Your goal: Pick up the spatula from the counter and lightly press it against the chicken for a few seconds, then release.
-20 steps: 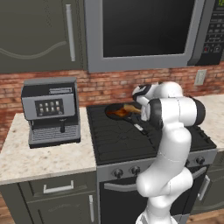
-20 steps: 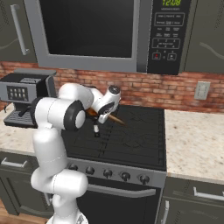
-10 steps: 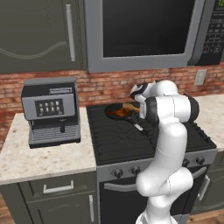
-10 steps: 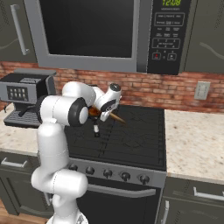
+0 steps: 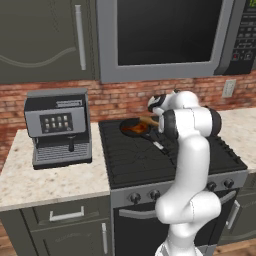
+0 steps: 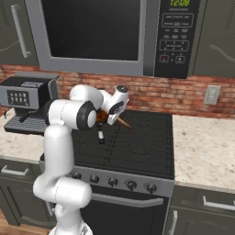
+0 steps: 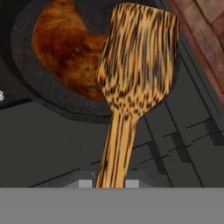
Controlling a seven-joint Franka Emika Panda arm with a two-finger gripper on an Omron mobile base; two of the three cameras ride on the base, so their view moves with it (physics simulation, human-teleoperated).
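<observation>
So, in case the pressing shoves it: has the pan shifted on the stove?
No. The pan sits on the stove's back left corner as before, its left rim just as far from the coffee machine.

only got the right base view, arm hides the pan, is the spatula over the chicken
Observer: In the hand view the spatula blade overlaps the right edge of the chicken and the rim of the pan. Whether it touches the meat can't be told.
Operator: ok and is the pincer actually on it
Observer: Yes. In the hand view the handle runs straight down between the two tips of the pincer, which is closed on it.
</observation>
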